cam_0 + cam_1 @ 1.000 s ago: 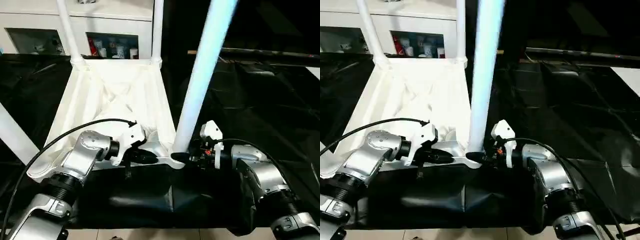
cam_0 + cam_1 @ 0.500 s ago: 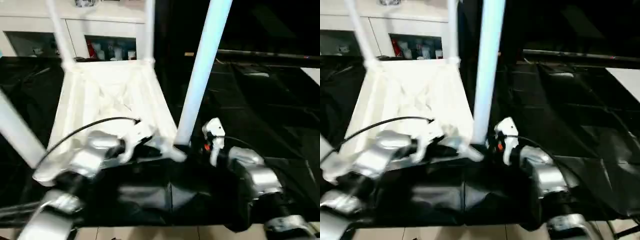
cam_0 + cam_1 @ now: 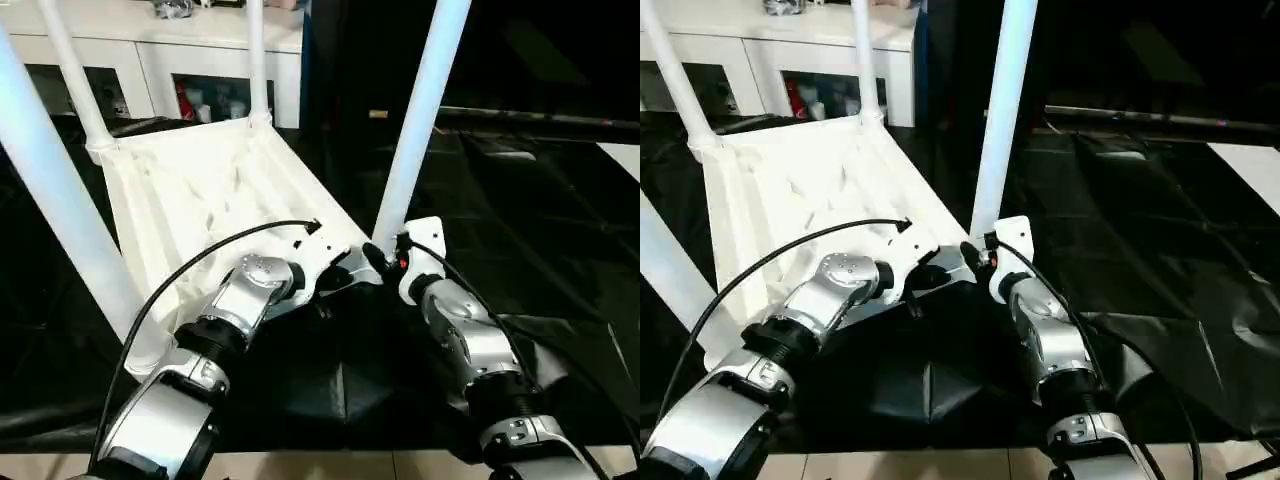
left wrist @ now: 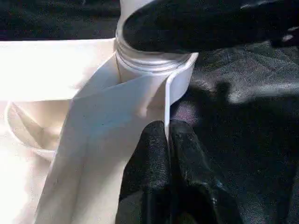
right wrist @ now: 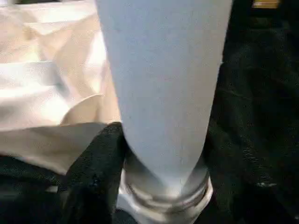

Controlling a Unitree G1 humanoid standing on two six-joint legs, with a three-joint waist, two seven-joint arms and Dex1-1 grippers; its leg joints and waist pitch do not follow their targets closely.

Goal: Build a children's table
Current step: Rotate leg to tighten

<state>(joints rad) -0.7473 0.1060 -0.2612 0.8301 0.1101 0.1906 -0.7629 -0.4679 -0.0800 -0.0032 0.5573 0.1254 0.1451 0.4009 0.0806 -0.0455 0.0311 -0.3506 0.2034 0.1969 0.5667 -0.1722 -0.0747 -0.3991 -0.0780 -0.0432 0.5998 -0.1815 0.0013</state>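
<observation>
the tabletop lies upside down on the black cloth, ribbed underside up, with four white legs standing up from its corner sockets. the near-right leg is the landmark here: it rises from the socket at the corner closest to both grippers. two far legs and stand at the corners toward the cabinet, and the near-left leg slants up across from the landmark leg, on the other near corner.

the left gripper sits just below the landmark leg's socket, its two black fingers pinched narrow on the thin rim of the tabletop that runs into that socket; the rim's edge shows between the fingertips in the left wrist view. the left forearm reaches in over the near edge of the tabletop.

the right gripper is at the foot of the landmark leg, on the side away from the tabletop's middle. its fingers stand apart around the leg's base, one black finger against the leg just above the threaded collar. the right forearm lies over the cloth beside that leg.
</observation>
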